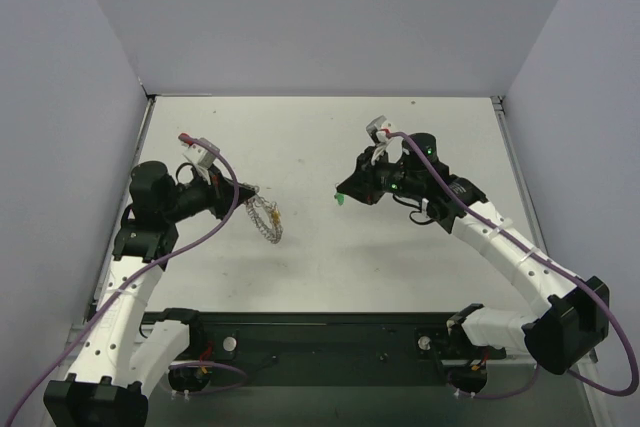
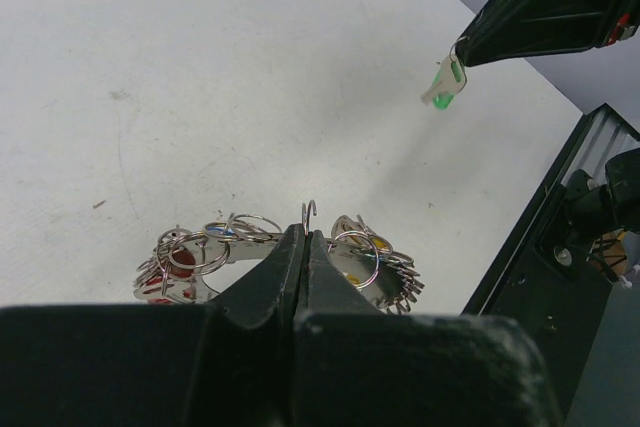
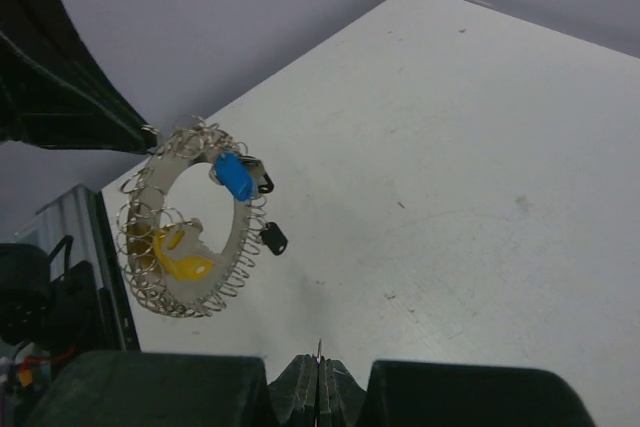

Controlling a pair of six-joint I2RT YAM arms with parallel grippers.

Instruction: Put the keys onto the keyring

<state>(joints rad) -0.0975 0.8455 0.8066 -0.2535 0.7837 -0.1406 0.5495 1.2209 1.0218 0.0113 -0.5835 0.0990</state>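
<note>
White desk (image 1: 400, 247), grey walls (image 1: 300, 17) on three sides. Black rail (image 1: 330, 347) along the near edge, both arm bases on it.

Left arm (image 1: 140, 237) reaches in from the left, right arm (image 1: 500, 242) from the right. Their tips face each other over mid desk, apart.

Left hand (image 1: 250, 190): fingers together, clamped on the keyring (image 1: 265, 219) at its rim. In the left wrist view a small wire hook pokes up between the closed tips (image 2: 305, 247). The keyring hangs off the tip, tilted, above the desk, left of centre.

Right hand (image 1: 345, 194): fingers together, pinching the green key (image 1: 341, 200) by its small wire ring; the green head hangs below the tip in the left wrist view (image 2: 443, 82). In the right wrist view only a thin metal sliver shows between the tips (image 3: 320, 367). Green key is near the keyring, not touching.

Keyring (image 3: 190, 152): pale flat ring wrapped in coiled wire, wide open centre, many small split rings on it.

On the keyring: blue key (image 3: 233, 176) at upper right, yellow key (image 3: 180, 257) low inside, black key (image 3: 273, 238) dangling on the right, red key (image 2: 180, 262) at the left in the left wrist view.
</note>
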